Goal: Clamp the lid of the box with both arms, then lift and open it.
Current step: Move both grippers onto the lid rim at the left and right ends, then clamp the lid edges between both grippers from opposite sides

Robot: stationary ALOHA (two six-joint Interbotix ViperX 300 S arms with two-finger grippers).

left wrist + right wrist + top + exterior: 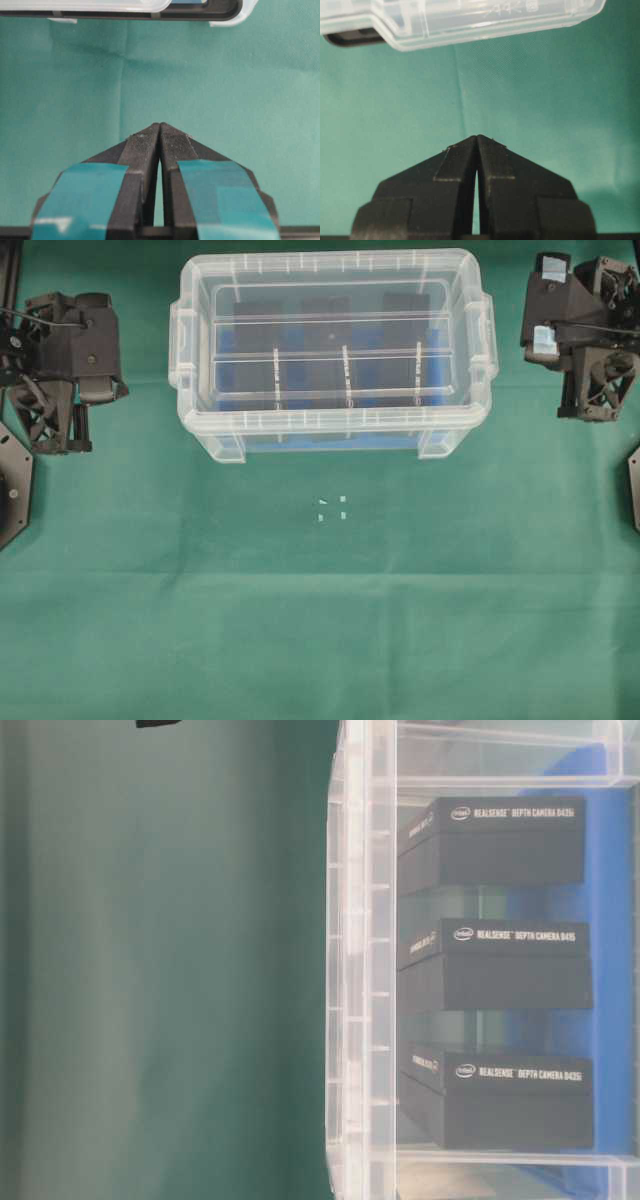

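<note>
**Box sitting shut, both arms parked out wide**

Biggest thing first: the counter (320, 620) is covered in green cloth, creased here and there. On it, toward the far edge and roughly centred, sits one box (335, 435), a deep clear tub with its long axis running left to right in the overhead view. The lid (330, 360) is on top, flat, same long axis as the tub, with ribs running lengthwise.

Two arms, one each side, both well apart from the box. The left arm (60, 370) is off the box's left end, the right arm (585, 335) off its right end.

Inside you can count three black blocks (495, 845) in a row on a blue floor. From overhead they're just dark shapes through the plastic. The table-level view, which looks turned on its side, is the one that shows the white printing on them: "RealSense Depth Camera D435".

The wrist views give what the overhead can't: the left hand (160, 131), with teal tape on its fingers, has its tips pressed together on nothing, over bare cloth. The right hand (477, 141) is the same, tips together, holding nothing, box edge across the top of the view.

Smallest: a few tiny white marks (332, 508) on the cloth in front of the box.
</note>
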